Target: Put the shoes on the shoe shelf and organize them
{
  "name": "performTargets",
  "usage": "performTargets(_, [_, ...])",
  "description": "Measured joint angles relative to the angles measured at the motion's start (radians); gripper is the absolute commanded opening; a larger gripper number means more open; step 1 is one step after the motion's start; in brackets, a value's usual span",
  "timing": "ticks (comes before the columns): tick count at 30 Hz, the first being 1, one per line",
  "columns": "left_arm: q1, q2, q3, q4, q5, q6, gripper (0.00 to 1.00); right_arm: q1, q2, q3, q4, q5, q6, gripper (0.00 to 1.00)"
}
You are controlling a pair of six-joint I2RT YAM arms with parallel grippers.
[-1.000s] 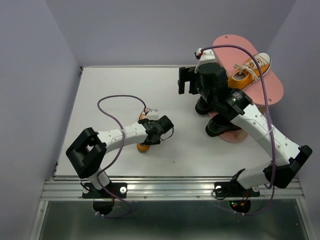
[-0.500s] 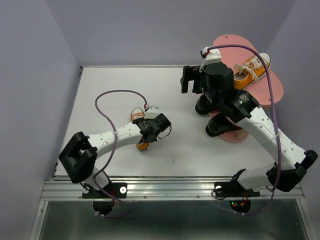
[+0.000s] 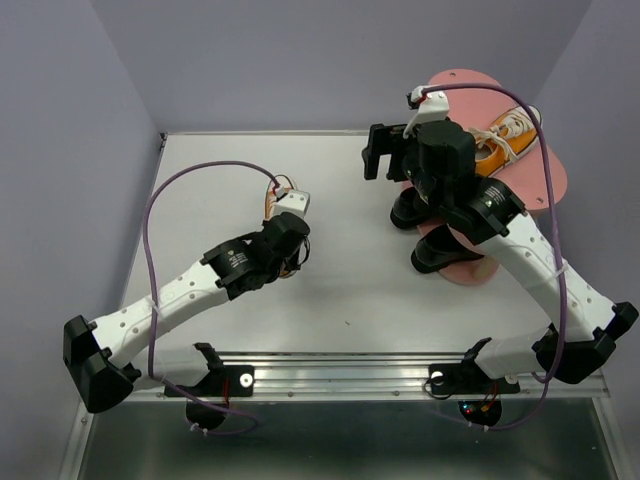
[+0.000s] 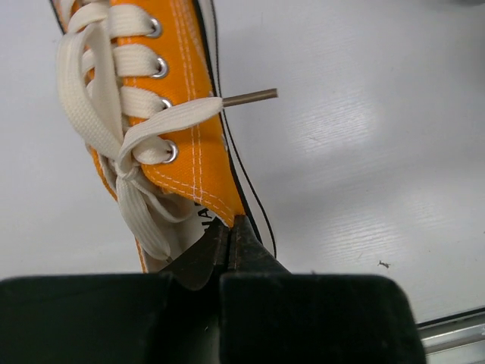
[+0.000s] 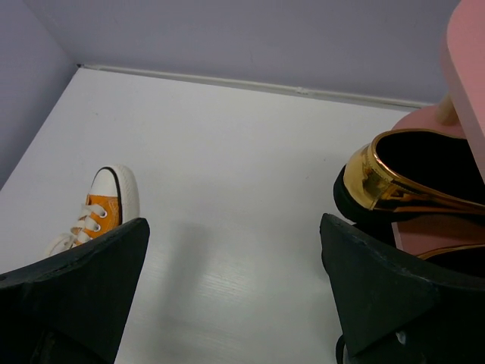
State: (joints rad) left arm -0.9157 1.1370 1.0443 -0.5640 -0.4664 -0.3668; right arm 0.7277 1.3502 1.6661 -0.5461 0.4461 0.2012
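One orange sneaker, pinched in left hand

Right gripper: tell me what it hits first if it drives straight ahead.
The right gripper, jaws open, points between the orange sneaker and the gold loafer. Neither sits in line. It would probably meet the bare table first, though depth is unclear.

Clearance: bare table strip across centre and near edge.
Obstacles: orange sneaker left of centre; right arm and dark shoes crowd the shoe shelf front.
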Motion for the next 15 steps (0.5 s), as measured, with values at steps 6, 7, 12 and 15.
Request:
performTargets(6, [0.016, 0.025, 0.074, 0.013, 0.047, 0.079, 0.0, 0.0, 0.003, 0.05, -0.006, 0.04, -0.013, 1.0])
performTargets(7, [0.018, 0.037, 0.088, 0.021, 0.054, 0.091, 0.0, 0.0, 0.003, 0.059, -0.006, 0.049, -0.016, 1.0])
performTargets(12, [0.038, 0.115, 0.18, 0.058, 0.131, 0.164, 0.0, 0.0, 0.002, 0.105, -0.005, 0.104, -0.044, 1.0])
performTargets(15, [0.067, 0.183, 0.278, 0.078, 0.224, 0.23, 0.0, 0.0, 0.002, 0.135, 0.0, 0.123, -0.065, 1.0])
